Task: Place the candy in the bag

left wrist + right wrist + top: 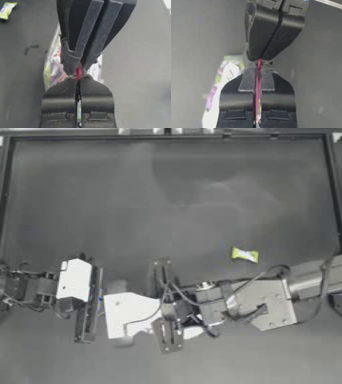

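Observation:
The bag [127, 314], clear and whitish with colourful patches, is held near the table's front between the two arms. My left gripper [78, 75] is shut on its pink-red seal strip [79, 71]. Reaching across from the right, my right gripper [258, 68] is shut on the same strip [258, 82], tip to tip with the left one. The bag's body [53, 70] hangs off to one side of the jaws. The candy [244, 255], yellow-green with twisted ends, lies alone on the table beyond the right arm; it also shows in the left wrist view [6, 10].
A metal frame rail [167, 135] runs along the table's far edge. The right arm's white body [267, 304] stretches over the table just in front of the candy.

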Robot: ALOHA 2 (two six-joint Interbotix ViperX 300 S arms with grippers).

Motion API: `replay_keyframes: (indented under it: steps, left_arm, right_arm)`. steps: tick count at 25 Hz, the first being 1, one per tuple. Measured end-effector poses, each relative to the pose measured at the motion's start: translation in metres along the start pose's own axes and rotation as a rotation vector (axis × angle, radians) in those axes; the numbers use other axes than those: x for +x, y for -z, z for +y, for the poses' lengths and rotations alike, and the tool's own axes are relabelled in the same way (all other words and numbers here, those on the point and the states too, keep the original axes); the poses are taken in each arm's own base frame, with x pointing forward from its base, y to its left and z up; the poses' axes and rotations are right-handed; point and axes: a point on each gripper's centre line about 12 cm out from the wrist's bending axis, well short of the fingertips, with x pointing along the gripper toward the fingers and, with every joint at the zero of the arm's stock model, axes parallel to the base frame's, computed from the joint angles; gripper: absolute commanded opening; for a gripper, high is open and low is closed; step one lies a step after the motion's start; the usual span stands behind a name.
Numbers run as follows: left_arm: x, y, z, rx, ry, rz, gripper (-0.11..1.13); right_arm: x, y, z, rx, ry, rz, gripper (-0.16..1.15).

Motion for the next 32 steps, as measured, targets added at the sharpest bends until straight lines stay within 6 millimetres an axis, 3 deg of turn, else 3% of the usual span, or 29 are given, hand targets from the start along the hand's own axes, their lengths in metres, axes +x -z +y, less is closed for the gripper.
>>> replay_keyframes:
  steps: [16,32]
  left_arm:
    - [0.000,0.000,0.000,0.002,0.000,-0.002,0.05]
    - [0.000,-0.001,0.000,0.002,0.000,-0.005,0.05]
  right_arm:
    - [-0.001,0.025,0.003,0.045,-0.021,0.046,0.08]
    - [-0.019,0.067,0.011,0.160,-0.030,0.075,0.08]
